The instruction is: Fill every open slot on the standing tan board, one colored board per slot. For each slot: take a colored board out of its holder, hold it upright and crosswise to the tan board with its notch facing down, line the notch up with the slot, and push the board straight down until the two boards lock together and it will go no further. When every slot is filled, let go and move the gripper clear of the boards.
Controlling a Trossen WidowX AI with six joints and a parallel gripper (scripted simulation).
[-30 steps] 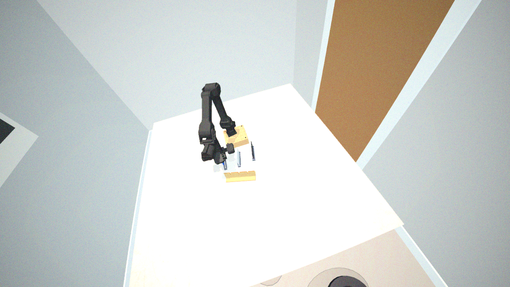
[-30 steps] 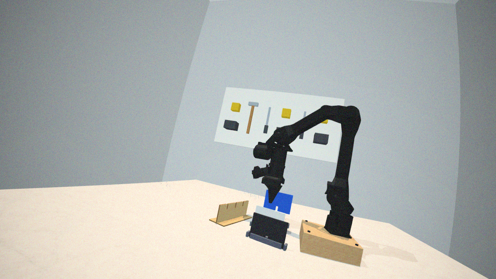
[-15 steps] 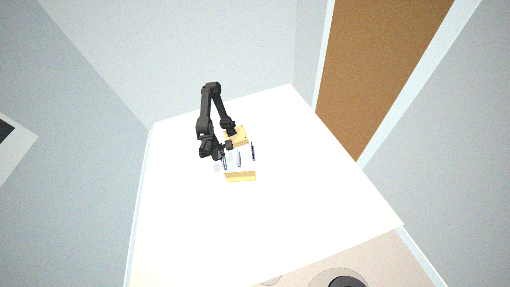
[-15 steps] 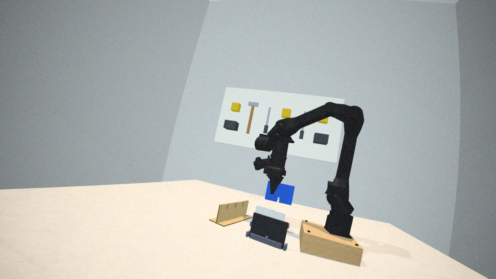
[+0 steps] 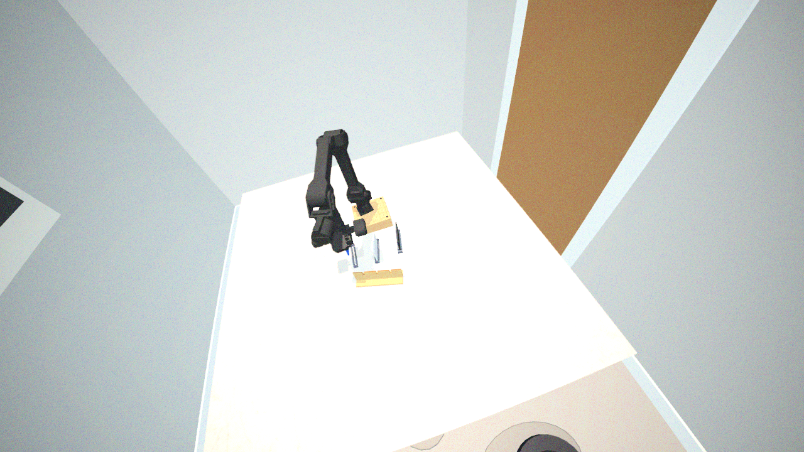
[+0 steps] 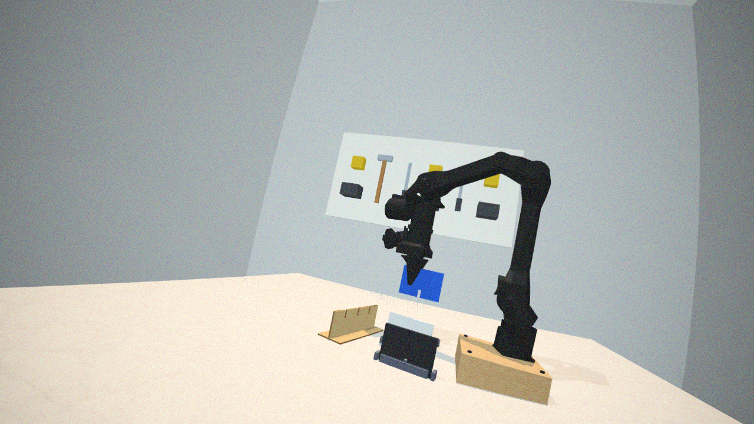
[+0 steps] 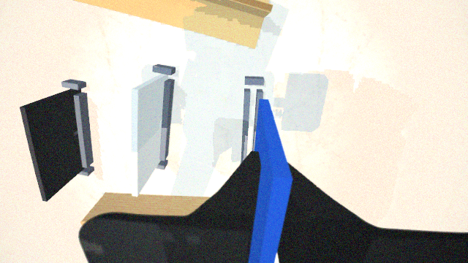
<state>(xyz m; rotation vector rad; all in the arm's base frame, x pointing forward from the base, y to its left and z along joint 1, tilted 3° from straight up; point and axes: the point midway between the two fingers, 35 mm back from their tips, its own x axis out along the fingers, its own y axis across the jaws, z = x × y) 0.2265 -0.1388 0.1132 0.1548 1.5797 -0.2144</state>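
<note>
My gripper (image 6: 410,282) (image 7: 262,160) is shut on the blue board (image 6: 431,282) (image 7: 270,208) and holds it upright in the air, notch down, above and beside its empty holder (image 7: 247,109) (image 5: 354,257). The standing tan board (image 5: 379,279) (image 6: 354,323) (image 7: 227,33) shows three open slots in its top edge in the exterior view. The white board (image 6: 411,323) (image 7: 150,131) and the black board (image 6: 408,345) (image 7: 55,142) stand upright in their own dark holders. In the top view the arm hides most of the blue board.
The arm stands on a wooden block (image 5: 380,221) (image 6: 498,375) (image 7: 139,204), on the other side of the holders from the tan board. The black board's holder is farthest from the gripper. A tool panel (image 6: 337,206) hangs on the wall behind.
</note>
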